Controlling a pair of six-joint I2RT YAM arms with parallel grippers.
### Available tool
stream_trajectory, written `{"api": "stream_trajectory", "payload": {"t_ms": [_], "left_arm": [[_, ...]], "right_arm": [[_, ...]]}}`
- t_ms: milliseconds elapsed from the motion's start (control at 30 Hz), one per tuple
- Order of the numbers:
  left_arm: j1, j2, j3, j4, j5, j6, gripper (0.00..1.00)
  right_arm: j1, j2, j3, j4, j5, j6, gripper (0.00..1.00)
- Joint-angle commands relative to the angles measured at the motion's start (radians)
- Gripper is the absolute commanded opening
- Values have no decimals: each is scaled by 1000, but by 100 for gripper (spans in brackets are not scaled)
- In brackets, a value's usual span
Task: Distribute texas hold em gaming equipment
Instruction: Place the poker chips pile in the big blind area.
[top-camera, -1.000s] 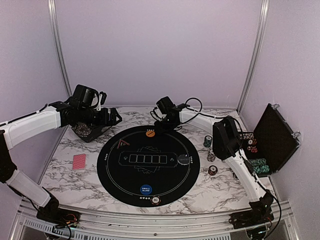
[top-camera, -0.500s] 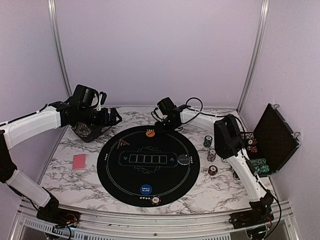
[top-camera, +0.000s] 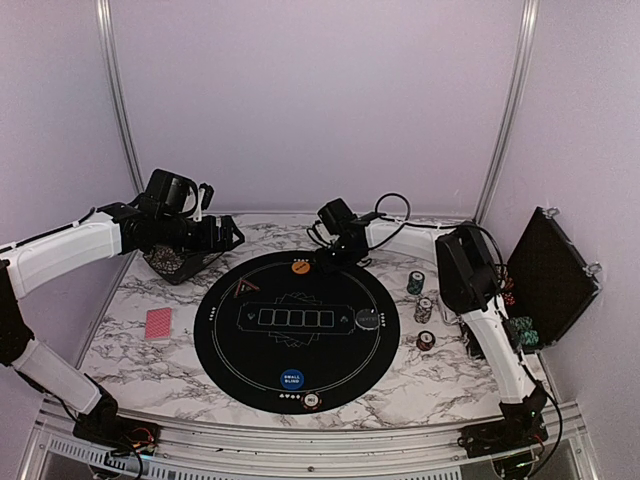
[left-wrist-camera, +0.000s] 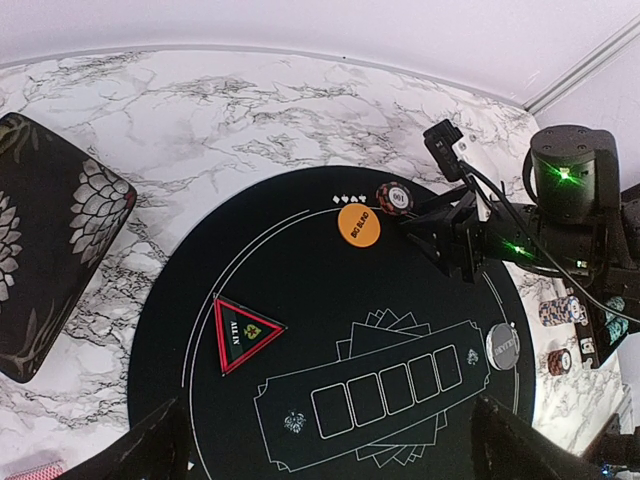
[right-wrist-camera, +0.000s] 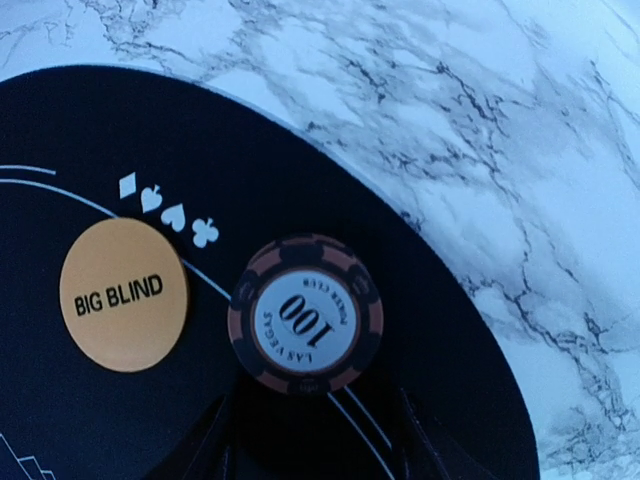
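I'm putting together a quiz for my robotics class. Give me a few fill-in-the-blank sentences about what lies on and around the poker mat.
1. The orange button reads ____.
2. The chip lying beside it on the black mat bears the number ____.
3. In the top view, the red-backed cards lie on the marble table to the ____ of the mat.
4. The triangular marker reads ____.
Missing words: BIG BLIND; 100; left; ALL IN.
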Motion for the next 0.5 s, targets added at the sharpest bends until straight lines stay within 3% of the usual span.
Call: {"api": "stream_trajectory", "payload": {"t_ms": [0, 200, 467], "left_arm": [[6, -16, -15, 18, 9, 6, 99], [6, -11, -15, 21, 15, 2, 99], [6, -10, -17, 23, 13, -1, 99]], "right_arm": [[17, -77, -105, -32, 10, 32, 51], [29, -196, -247, -8, 9, 44, 51], [52, -348, -300, -64, 37, 55, 51]]}}
